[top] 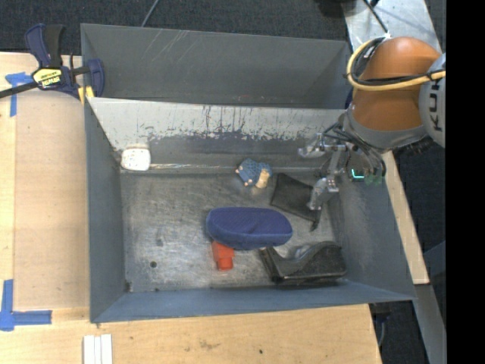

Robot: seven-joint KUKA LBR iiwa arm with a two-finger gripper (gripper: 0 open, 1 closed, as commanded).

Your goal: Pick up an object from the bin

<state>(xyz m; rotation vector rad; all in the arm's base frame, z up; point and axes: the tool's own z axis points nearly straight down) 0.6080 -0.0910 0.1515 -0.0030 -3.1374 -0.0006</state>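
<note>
Right of centre, the gripper [317,203] is hovering over the right edge of a flat black square [290,194], seemingly lining up a pick; how open it is, I cannot tell.

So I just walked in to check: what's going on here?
The arm's gripper is down in the right side of the grey metal bin, over the right edge of a flat black square piece. Nothing is lifted yet. A blue oval pad, a small red block and a black pouch lie nearby.
</note>
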